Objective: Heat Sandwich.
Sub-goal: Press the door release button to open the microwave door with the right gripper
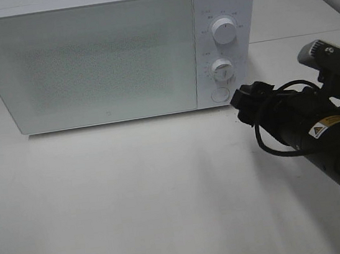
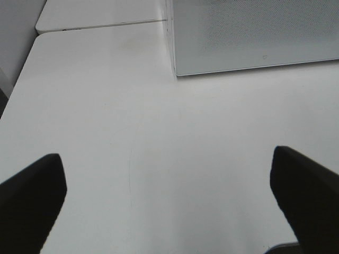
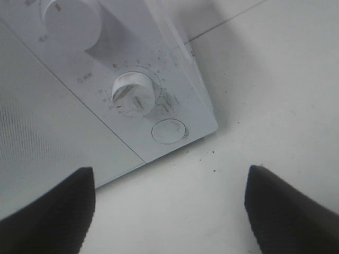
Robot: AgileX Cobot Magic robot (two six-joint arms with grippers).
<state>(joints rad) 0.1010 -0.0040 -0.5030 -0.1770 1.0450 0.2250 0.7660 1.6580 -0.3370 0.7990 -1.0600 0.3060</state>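
Because the microwave door (image 1: 86, 63) is shut, its contents are hidden.

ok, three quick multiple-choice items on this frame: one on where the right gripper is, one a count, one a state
1. Where is the right gripper?
A) above the roof of the microwave
B) in front of the control panel, by the round button
C) at the left edge of the door

2. How many knobs does the control panel carry?
A) one
B) four
C) two

3. The door is:
A) closed
B) swung wide open
C) half open

Answers:
1 B: the right wrist view looks past open fingers straight at the lower knob and the round button.
2 C: only the upper knob and the lower knob show; the round button below them is flat.
3 A: the door sits flush with the control panel, with no gap.
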